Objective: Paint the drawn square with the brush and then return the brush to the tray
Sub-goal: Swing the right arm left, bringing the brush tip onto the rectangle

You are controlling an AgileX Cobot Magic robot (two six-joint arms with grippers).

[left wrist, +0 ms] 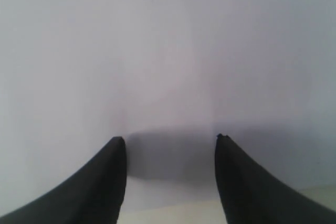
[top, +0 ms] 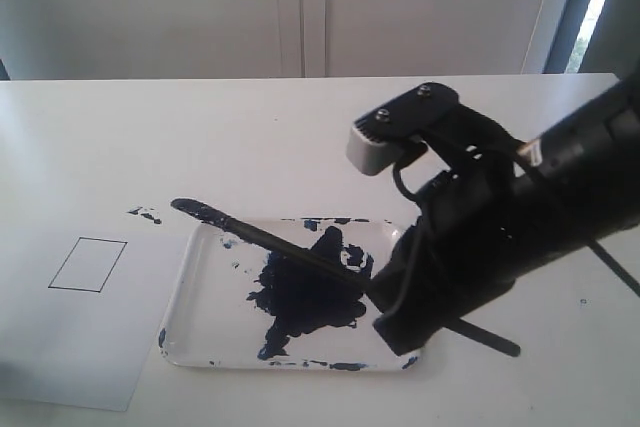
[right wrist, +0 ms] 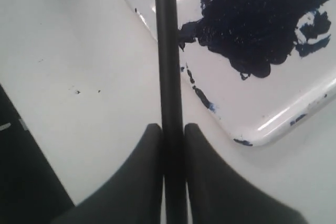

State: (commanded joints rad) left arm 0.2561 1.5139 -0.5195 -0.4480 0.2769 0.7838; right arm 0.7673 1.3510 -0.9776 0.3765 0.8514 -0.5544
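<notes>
The brush point(top: 265, 237) is a thin black stick that slants over the tray point(top: 200, 277), its paint-coated tip past the tray's far left corner. My right gripper point(top: 385, 312) is shut on its handle over the tray's right end. In the right wrist view the brush point(right wrist: 167, 51) runs straight out from between the closed fingers of my right gripper point(right wrist: 172, 129), beside the tray point(right wrist: 273, 124) and its navy blot. The drawn square point(top: 88, 264) is an unfilled black outline on the paper sheet, left of the tray. My left gripper point(left wrist: 170, 139) stands open over a bare white surface.
The white paper sheet point(top: 70, 347) lies at the front left of the white table. Dark paint specks point(top: 146, 214) mark the table beyond the paper. A wall with a window strip rises behind the table.
</notes>
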